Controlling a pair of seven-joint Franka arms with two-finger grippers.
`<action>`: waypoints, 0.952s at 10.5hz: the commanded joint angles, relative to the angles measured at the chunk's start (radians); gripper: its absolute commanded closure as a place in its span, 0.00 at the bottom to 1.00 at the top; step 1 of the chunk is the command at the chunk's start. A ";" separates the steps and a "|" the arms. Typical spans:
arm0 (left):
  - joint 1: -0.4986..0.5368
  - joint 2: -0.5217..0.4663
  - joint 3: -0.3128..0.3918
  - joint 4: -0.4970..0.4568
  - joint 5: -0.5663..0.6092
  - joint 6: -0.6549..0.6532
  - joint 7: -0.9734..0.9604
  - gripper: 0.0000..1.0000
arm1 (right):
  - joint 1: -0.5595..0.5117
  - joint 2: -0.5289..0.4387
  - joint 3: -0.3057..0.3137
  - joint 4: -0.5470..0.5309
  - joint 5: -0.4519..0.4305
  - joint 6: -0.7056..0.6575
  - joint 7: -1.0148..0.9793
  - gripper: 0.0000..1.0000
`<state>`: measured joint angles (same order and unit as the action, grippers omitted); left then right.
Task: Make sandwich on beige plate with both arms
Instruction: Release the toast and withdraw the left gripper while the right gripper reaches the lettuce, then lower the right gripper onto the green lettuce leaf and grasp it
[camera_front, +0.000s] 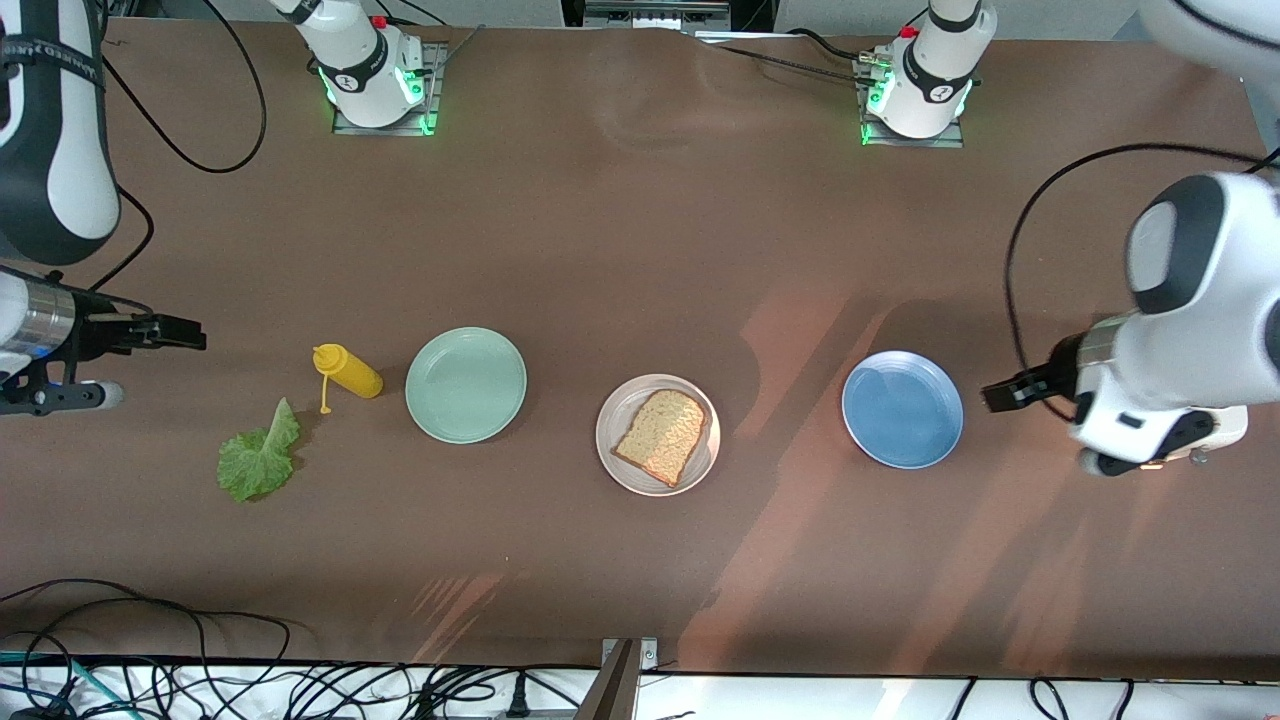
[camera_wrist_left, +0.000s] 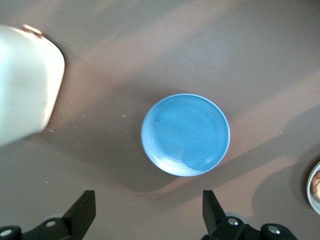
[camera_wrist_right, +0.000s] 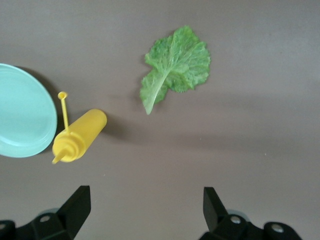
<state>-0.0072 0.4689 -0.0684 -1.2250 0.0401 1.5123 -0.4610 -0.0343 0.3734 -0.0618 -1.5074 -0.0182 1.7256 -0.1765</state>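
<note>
Sunlit streaks cross the brown table (camera_front: 640, 250); cables (camera_front: 250, 690) trail along its near edge.

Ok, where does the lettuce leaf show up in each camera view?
Front view: lettuce leaf lies flat on the table at the right arm's end, nearer the camera than the yellow bottle.
Left wrist view: not in it.
Right wrist view: lettuce leaf on bare table.
Shared landmark: the yellow bottle, lying beside it.

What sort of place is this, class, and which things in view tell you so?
Probably a robotics lab, not a kitchen: two arms are bolted to a brown table, cables lie along its edge, and the toast on the beige plate looks staged.
</note>
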 joint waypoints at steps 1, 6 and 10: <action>0.064 -0.062 -0.011 -0.034 0.035 -0.006 0.056 0.02 | -0.021 0.065 0.002 0.019 -0.011 0.070 -0.052 0.00; 0.154 -0.081 -0.014 -0.036 0.034 -0.004 0.196 0.00 | -0.072 0.116 -0.003 -0.188 0.020 0.477 -0.181 0.00; 0.162 -0.081 -0.014 -0.036 0.032 -0.006 0.196 0.00 | -0.102 0.245 0.005 -0.206 0.219 0.635 -0.284 0.00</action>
<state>0.1445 0.4152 -0.0703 -1.2327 0.0435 1.5082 -0.2866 -0.1268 0.5954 -0.0700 -1.7189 0.1254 2.3280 -0.4150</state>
